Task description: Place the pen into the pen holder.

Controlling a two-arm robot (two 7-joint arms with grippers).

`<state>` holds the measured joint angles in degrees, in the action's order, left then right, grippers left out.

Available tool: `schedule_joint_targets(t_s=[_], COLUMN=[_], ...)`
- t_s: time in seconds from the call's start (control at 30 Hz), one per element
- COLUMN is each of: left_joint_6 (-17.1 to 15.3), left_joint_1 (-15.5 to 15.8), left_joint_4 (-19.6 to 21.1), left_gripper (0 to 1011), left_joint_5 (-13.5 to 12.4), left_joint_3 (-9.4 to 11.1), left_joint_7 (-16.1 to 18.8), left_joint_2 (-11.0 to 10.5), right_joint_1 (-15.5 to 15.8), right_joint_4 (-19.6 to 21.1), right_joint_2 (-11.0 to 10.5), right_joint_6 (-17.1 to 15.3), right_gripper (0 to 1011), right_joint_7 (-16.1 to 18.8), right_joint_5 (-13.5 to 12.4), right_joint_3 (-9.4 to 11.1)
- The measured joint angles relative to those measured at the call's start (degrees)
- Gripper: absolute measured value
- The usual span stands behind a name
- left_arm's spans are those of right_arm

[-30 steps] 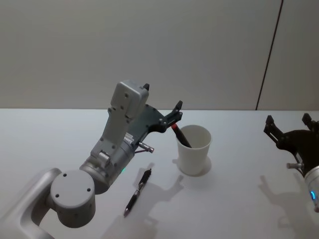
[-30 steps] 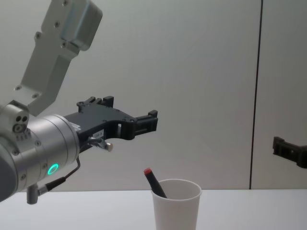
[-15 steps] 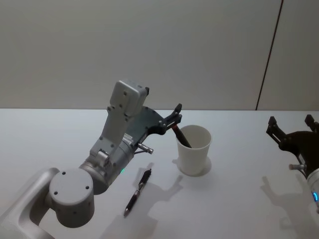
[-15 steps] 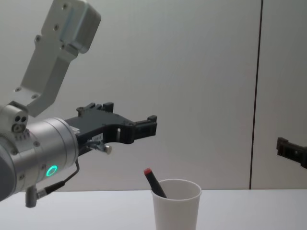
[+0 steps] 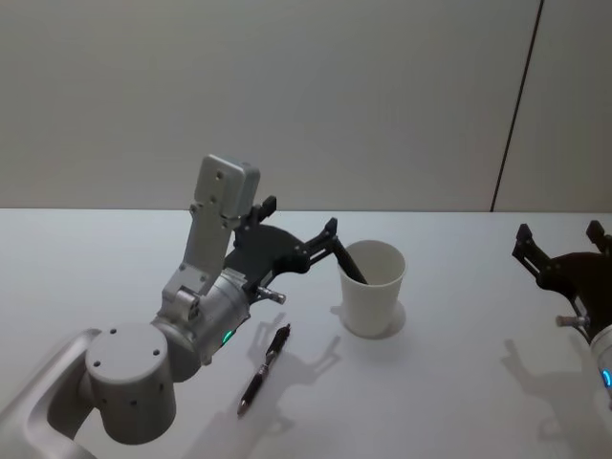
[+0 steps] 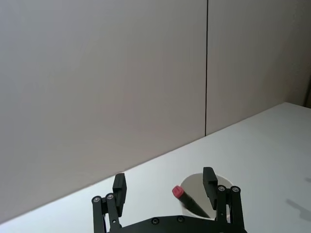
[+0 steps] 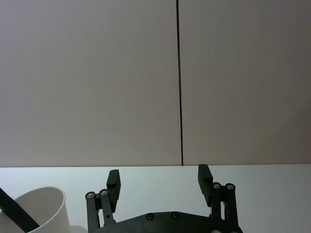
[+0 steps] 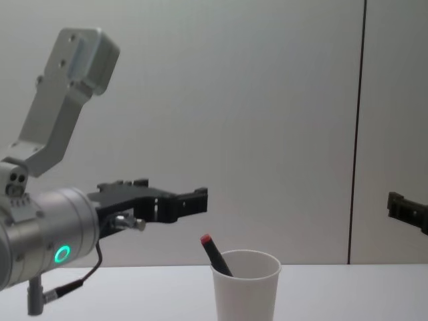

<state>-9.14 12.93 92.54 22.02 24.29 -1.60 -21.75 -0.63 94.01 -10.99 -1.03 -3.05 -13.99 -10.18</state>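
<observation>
Left gripper (image 6: 164,184) has backed off and dropped a bit since a second ago. It was hanging higher, right at the cup's rim, and now it's pulled back toward the robot. Right gripper (image 7: 159,175) has barely budged.

So, big to small: the white table (image 5: 459,382) carries everything. The left gripper hovers over it with its fingers spread wide and nothing between them. The right gripper is also spread wide and empty, hanging well off to the right.

The paper cup (image 5: 373,292) stands upright just ahead of the left gripper's fingertips and lower than them. A red-capped pen (image 8: 212,253) sits inside it, leaning so the cap pokes over the rim on the left gripper's side. A second pen (image 5: 265,368) lies flat on the table below that gripper, on the robot's side of it.
</observation>
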Motion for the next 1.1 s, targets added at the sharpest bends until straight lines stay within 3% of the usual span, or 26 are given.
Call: schedule_joint_targets(t_s=[0.23,0.57,1.1], left_joint_6=[-4.09,-10.48,-19.81], left_joint_1=[-0.79,-1.61,-2.65], left_joint_4=[-0.05,0.17,-0.23], left_gripper=[1004,1004,1004], left_joint_5=[4.79,8.82,11.28], left_joint_3=[-0.71,-1.4,-1.61], left_joint_7=[0.91,2.07,4.24], left_joint_2=[-0.35,-1.02,-1.47], right_joint_1=[0.04,0.07,0.07], right_joint_4=[0.06,0.08,0.07], right_joint_2=[-0.03,-0.06,-0.06], right_joint_6=[0.0,0.0,0.01], right_gripper=[1001,1001,1001], right_joint_7=[-0.01,-0.01,-0.01], right_joint_5=[-0.05,-0.05,-0.04], right_joint_3=[0.01,0.01,0.01])
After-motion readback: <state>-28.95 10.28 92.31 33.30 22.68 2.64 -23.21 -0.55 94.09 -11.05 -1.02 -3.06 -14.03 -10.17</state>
